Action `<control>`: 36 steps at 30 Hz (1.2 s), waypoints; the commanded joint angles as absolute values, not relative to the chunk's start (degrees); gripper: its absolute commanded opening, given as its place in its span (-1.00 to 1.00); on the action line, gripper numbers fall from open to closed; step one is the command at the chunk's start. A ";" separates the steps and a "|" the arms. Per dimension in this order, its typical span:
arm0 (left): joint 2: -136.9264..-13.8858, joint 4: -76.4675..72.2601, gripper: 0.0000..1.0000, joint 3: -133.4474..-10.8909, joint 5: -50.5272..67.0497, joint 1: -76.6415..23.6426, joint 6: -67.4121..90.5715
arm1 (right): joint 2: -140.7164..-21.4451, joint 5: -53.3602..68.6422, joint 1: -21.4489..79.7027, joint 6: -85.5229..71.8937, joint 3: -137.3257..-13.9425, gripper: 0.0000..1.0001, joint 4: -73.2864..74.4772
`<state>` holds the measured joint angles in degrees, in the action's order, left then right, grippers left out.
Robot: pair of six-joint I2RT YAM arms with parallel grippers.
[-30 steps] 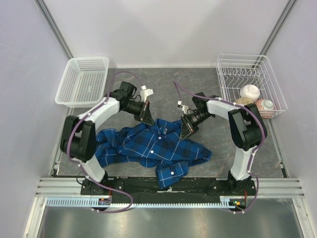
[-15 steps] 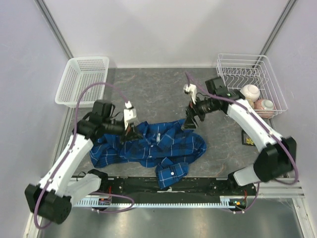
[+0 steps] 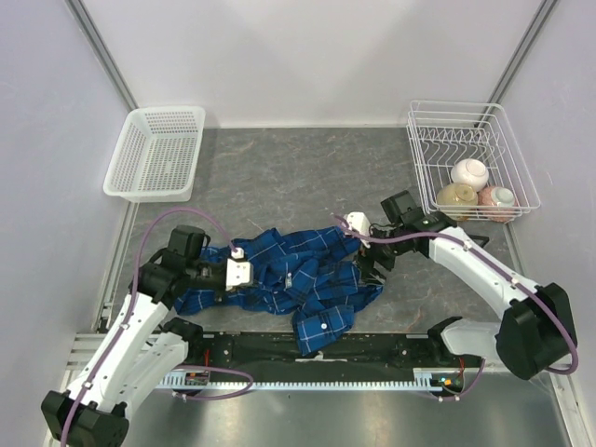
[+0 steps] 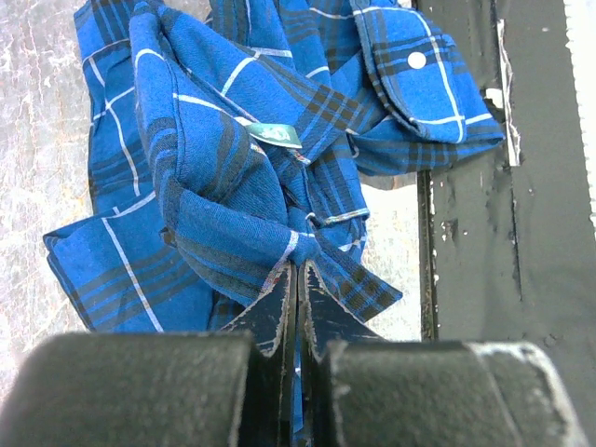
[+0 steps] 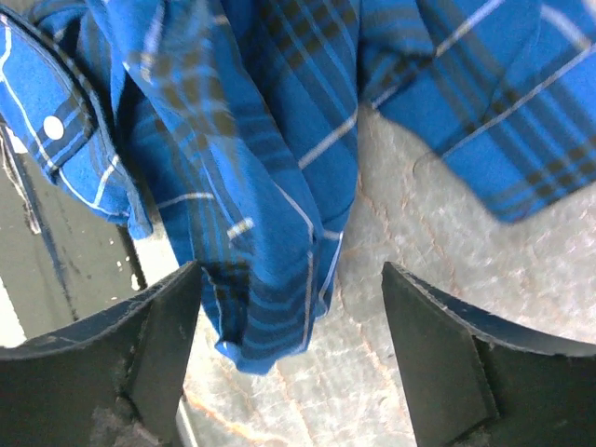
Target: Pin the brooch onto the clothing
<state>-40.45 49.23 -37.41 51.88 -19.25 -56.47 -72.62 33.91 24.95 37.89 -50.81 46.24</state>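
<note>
Grey tabletop (image 3: 279, 177), lower centre: your left gripper (image 4: 296, 276) pinched the bunched clothing (image 3: 298, 270), your right gripper (image 5: 291, 279) gaped wide over its edge, brooch in view; tugging could crumple it further.

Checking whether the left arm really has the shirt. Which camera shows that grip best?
The left wrist view: the left gripper has its fingers shut on a bunched fold of the shirt. The top external view shows the contact too small to judge; the right wrist view shows only other shirt folds.
</note>
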 commanded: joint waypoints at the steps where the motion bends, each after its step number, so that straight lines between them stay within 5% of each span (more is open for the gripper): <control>1: -40.69 48.34 -0.94 -36.91 51.07 -19.34 -61.79 | -70.75 28.76 29.52 34.64 -50.19 0.56 37.72; 2: -40.78 48.17 -0.94 -37.18 50.72 -19.34 -61.87 | -71.71 27.78 29.97 33.76 -50.19 0.38 35.79; 3: -40.69 47.55 -0.94 -37.35 50.45 -19.25 -61.53 | -72.24 26.64 30.49 32.44 -50.79 -0.19 35.16; 5: -41.22 46.93 -0.94 -38.66 50.71 -19.34 -61.26 | -73.99 20.97 30.50 30.69 -52.29 -1.00 32.89; 12: -50.26 48.51 -0.90 -51.58 55.27 -20.30 -62.66 | -77.96 23.11 21.10 28.65 -70.19 -1.00 30.85; 15: -51.77 50.36 -0.93 -53.61 56.69 -27.13 -60.83 | -76.03 26.43 20.92 29.53 -70.76 -1.00 31.11; 18: -50.02 53.70 -0.89 -49.67 48.38 -44.07 -61.88 | -71.56 28.83 21.01 33.91 -63.32 -1.00 31.29; 20: -48.00 54.14 -0.34 -46.76 44.05 -49.22 -61.79 | -67.62 28.31 20.83 40.90 -58.91 -1.00 31.11; 22: -46.93 53.26 0.27 -47.98 39.57 -47.82 -56.20 | -63.83 27.08 20.66 44.98 -51.70 -1.00 29.98; 29: -51.48 55.27 0.43 -53.43 47.54 -20.41 -65.10 | -52.12 26.55 20.74 46.59 -42.54 -1.00 27.07; 36: -77.15 62.05 0.47 -68.80 48.60 -17.23 -80.40 | -54.23 25.66 20.66 45.35 -44.21 -0.95 29.97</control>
